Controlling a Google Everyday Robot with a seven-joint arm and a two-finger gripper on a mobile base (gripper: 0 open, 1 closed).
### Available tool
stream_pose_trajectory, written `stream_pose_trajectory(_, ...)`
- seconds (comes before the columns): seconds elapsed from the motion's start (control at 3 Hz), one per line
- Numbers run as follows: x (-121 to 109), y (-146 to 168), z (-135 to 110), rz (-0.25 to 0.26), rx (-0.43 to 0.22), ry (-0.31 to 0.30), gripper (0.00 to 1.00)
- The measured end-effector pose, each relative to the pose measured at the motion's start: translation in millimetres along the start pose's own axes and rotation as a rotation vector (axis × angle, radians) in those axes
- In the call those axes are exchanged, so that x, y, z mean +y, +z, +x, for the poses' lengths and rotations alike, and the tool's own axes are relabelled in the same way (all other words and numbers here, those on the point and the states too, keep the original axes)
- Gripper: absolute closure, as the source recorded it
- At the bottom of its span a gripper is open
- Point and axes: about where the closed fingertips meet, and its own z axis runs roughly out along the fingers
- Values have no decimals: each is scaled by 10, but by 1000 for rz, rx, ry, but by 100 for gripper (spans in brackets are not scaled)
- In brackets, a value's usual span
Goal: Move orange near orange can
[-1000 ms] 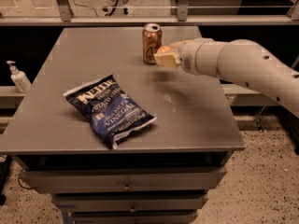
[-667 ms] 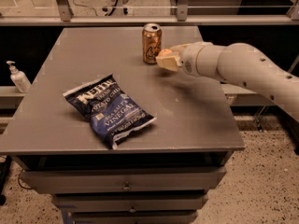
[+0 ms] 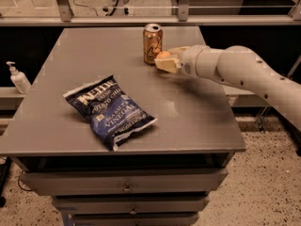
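Note:
The orange can [image 3: 152, 43] stands upright at the back middle of the grey table [image 3: 197, 121]. The orange [image 3: 163, 56] sits just right of the can's base, partly covered by pale fingers [image 3: 167, 64]. My gripper [image 3: 166, 60] reaches in from the right on a white arm [image 3: 244, 74] and is opening around the orange, right beside the can. I cannot tell if the orange rests on the table or hangs just above it.
A dark blue chips bag [image 3: 109, 110] lies flat on the front left of the table. A soap dispenser [image 3: 18, 77] stands on a ledge off the table's left edge. A rail runs behind the table; drawers are below.
My gripper, with the orange in it, has stayed close beside the can and shifted only slightly. The can and the chips bag have not moved.

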Motion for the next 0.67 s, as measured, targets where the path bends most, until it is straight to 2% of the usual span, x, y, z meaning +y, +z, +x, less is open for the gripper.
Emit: stream_pose_trajectory(0.67,7,97,-4,-30,-20,-2,12)
